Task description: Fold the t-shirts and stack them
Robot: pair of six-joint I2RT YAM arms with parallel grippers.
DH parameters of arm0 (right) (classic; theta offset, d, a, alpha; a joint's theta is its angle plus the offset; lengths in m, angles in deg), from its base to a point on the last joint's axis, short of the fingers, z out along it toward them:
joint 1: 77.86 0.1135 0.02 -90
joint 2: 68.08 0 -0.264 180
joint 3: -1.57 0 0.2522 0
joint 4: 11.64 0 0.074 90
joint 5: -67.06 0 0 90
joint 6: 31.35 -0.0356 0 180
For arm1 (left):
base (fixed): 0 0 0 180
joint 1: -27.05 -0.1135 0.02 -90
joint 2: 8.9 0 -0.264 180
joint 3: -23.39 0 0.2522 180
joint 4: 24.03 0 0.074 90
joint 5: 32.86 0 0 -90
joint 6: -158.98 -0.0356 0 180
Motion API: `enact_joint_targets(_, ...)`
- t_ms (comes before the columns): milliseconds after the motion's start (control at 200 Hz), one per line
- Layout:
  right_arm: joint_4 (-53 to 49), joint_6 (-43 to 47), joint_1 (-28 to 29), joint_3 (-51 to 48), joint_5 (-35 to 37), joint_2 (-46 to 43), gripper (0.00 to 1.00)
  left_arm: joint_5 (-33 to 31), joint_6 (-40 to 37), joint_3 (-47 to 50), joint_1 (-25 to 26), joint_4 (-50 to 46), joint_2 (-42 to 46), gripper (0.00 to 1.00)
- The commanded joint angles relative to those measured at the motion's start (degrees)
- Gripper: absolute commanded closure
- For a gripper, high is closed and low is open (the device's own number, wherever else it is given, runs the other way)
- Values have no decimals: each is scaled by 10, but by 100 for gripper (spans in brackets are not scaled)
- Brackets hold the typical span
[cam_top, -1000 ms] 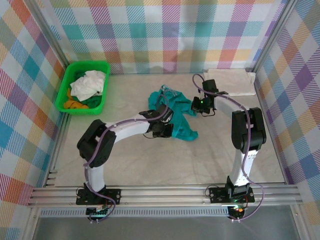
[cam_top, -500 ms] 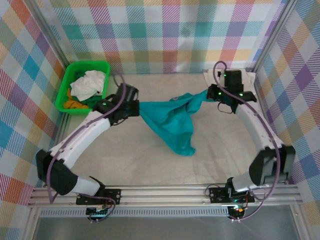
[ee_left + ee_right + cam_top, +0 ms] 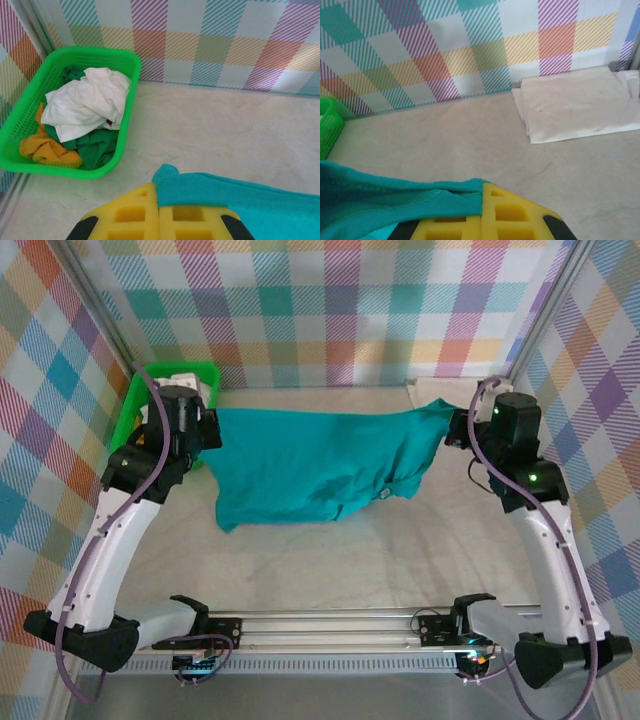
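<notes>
A teal t-shirt [image 3: 310,465] hangs spread wide above the table, stretched between both grippers. My left gripper [image 3: 212,422] is shut on its left top corner, beside the basket; in the left wrist view the yellow pads [image 3: 158,197] pinch the teal cloth [image 3: 240,197]. My right gripper [image 3: 450,427] is shut on the right top corner, and the right wrist view has its pads [image 3: 483,202] closed on the teal hem [image 3: 395,200]. A folded cream t-shirt [image 3: 575,102] lies flat at the back right. White [image 3: 85,102], mustard-yellow [image 3: 47,150] and green [image 3: 95,147] t-shirts lie crumpled in the basket.
The bright green plastic basket [image 3: 125,57] stands at the back left against the wall, its rim [image 3: 200,367] partly behind my left arm. Plaid walls close in the back and both sides. The bare beige table [image 3: 350,560] stretches below the hanging shirt toward the arm bases.
Both arms rose and swung apart toward the side walls. The teal t-shirt went from a bunched heap mid-table to a wide sheet stretched between them.
</notes>
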Motion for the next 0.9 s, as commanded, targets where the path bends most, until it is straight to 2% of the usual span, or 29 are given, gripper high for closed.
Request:
enact_joint_targets(0, -10, 7, -5, 3, 56, -39, 100, -37, -24, -25, -8, -14, 18, 100)
enact_joint_targets(195, -56, 10, -5, 56, 69, -76, 100, 19, -32, -56, -8, -25, 57, 100)
enact_joint_targets(335, -102, 18, -5, 121, 97, -108, 100, 108, -39, -105, -8, -61, 80, 100)
enact_joint_targets(430, -135, 28, -5, 179, 112, -127, 100, 144, -39, -150, -7, -98, 91, 100)
enact_joint_targets(610, -212, 55, -5, 291, 150, -109, 100, 217, -20, -217, -7, -133, 94, 100)
enact_joint_targets(770, -225, 55, -5, 348, 128, -59, 100, 205, -11, -256, -8, -160, 50, 100)
enact_joint_targets(895, -211, 61, -5, 355, 118, 14, 100, 157, -30, -243, -8, -157, -13, 100)
